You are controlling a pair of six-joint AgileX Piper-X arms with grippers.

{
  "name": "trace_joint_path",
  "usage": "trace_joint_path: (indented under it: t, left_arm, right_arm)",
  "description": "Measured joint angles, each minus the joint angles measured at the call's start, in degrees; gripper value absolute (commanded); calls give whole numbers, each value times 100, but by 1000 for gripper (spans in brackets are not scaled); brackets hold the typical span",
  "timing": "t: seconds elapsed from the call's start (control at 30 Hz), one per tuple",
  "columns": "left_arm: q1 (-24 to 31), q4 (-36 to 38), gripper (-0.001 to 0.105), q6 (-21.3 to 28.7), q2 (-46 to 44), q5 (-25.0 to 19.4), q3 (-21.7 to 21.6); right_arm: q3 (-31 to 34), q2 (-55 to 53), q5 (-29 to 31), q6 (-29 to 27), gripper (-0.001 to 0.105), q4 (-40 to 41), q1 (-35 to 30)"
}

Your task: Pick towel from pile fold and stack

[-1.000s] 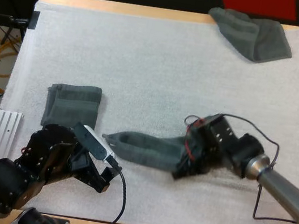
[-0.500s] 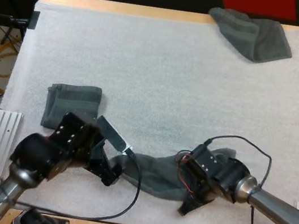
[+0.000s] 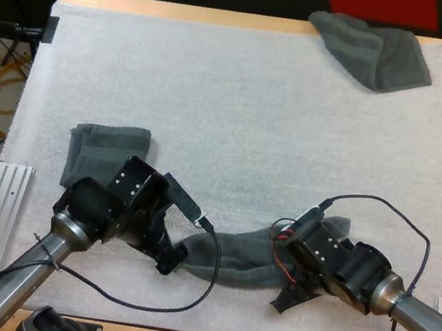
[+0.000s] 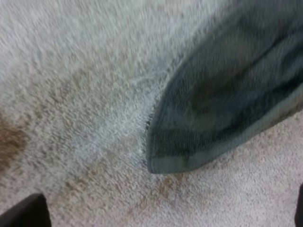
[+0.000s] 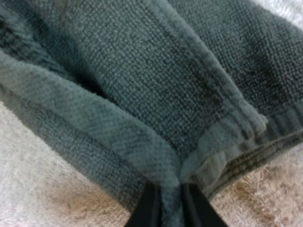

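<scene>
white mat [image 3: 239,109] on wooden table [image 3: 187,12], right gripper [image 3: 286,299] pinching towel [image 3: 243,258], left gripper [image 3: 170,260] spread, empty

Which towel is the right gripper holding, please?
The stretched towel at the mat's near edge, in the right gripper; the folded towel and crumpled towel lie untouched.

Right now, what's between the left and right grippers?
In the high view, one dark grey-green towel lies on the white mat, spanning from the left gripper to the right gripper, which pinches its end.
</scene>
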Motion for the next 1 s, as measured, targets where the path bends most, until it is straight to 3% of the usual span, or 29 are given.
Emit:
trace_joint_path:
  t: [0.2, 0.4, 0.7, 0.87, 1.0]
  left_arm:
    - [0, -39, 104, 0, -12, 0, 615]
    - [-6, -730, 104, 0, -12, 0, 1143]
    - [-360, -1774, 104, 51, 704, -122, 1189]
    - [-896, -1870, 104, 134, 1542, -726, 1189]
    - [-1165, -1744, 103, 177, 1913, -806, 986]
  right_arm:
    - [0, -2, 0, 105, 0, 0, 0]
    - [0, -2, 0, 153, 0, 0, 0]
    - [0, -2, 0, 228, 0, 0, 0]
    - [0, -2, 0, 304, 0, 0, 0]
    - [0, -2, 0, 348, 0, 0, 0]
